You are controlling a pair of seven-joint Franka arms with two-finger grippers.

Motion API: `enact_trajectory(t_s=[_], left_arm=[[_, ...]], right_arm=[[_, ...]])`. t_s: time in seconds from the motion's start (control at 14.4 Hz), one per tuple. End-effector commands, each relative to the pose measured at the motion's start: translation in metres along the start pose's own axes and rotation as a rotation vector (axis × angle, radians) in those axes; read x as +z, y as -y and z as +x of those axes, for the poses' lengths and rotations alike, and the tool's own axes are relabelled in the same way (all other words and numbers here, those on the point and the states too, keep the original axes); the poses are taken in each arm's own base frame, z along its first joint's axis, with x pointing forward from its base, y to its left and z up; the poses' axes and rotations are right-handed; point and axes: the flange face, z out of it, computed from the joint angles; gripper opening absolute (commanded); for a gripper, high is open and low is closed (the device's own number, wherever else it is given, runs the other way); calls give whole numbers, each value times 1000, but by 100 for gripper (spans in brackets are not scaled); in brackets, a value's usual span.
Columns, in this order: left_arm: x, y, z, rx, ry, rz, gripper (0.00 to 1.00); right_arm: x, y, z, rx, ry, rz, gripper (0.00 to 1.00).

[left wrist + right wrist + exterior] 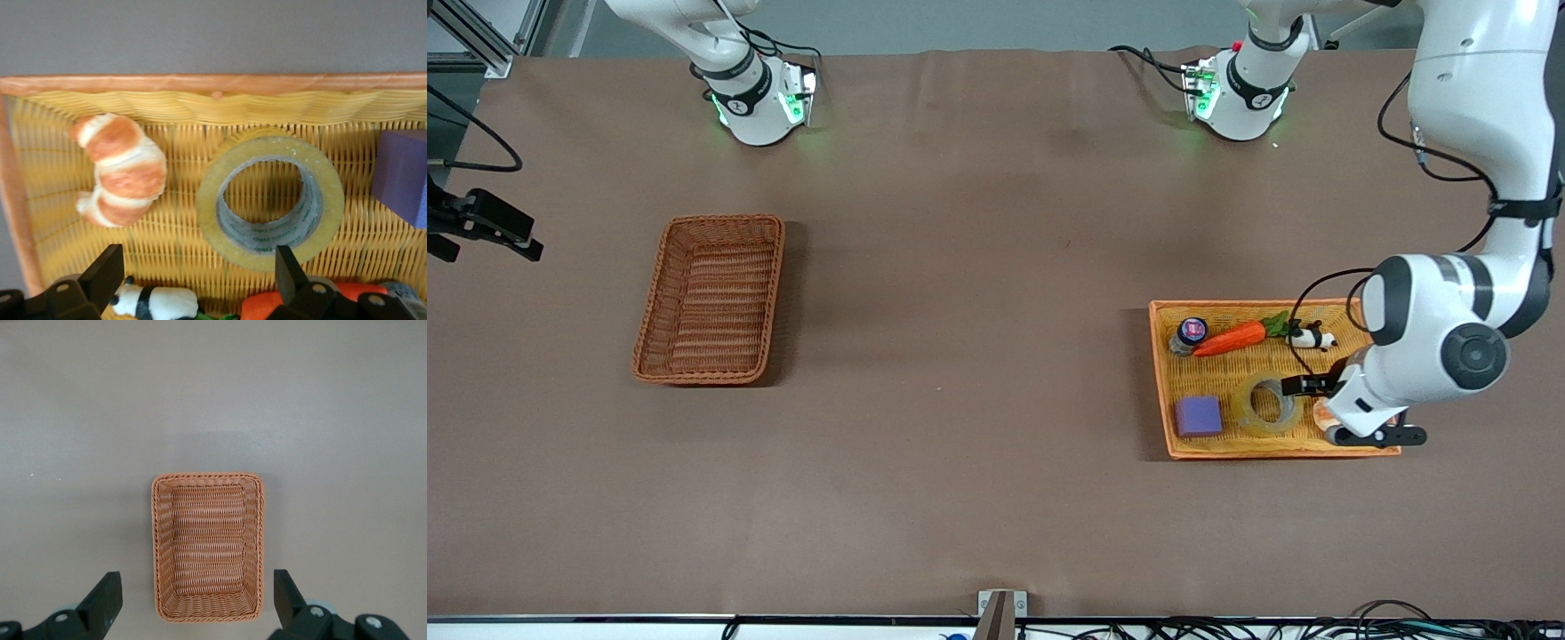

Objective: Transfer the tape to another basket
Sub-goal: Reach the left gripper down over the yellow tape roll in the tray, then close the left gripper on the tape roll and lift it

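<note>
From the front view, my left gripper (1303, 385) hangs low over the yellow tray (1161, 373), at the end of the table where my left arm stands, and the tape (1266, 404) lies flat in that tray, beside a purple block (1198, 415) and nearer the camera than the toy carrot (1230, 339), the small jar (1190, 334) and the panda figure (1311, 337). The basket (711, 300) sits well apart from the tray, toward my right arm's end, with nothing in it. In my left wrist view my fingers (289, 267) are spread wide with nothing between them; the tape (270, 198) lies just past them, a croissant (121, 170) beside it. In my right wrist view my right gripper (197, 600) waits high over the basket (208, 545), fingers also wide and holding nothing. I judge I am at the approach, before the grasp: next I should lower and close across the tape's wall, one finger inside the ring, without nudging the croissant.
</note>
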Motion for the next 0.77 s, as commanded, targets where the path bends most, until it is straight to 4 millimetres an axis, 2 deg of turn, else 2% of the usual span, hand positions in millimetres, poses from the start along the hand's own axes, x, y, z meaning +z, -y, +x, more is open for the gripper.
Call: enact_trajectory(t_s=[0.0, 0.14, 0.49, 0.56, 0.63, 0.7], left_arm=[[15, -3, 5, 14, 14, 11, 100], [36, -4, 7, 16, 35, 13, 100], [67, -11, 16, 22, 6, 27, 99], [72, -10, 17, 35, -5, 47, 88], [75, -10, 18, 25, -27, 53, 67], [79, -12, 16, -5, -30, 51, 41]], right_arm=[[1, -1, -1, -11, -6, 7, 100], [1, 0, -1, -12, -6, 7, 100], [0, -1, -1, -11, -8, 7, 100], [1, -1, -1, -11, -5, 7, 100], [1, -1, -1, -11, -5, 7, 100], [0, -2, -1, -9, -8, 7, 100]])
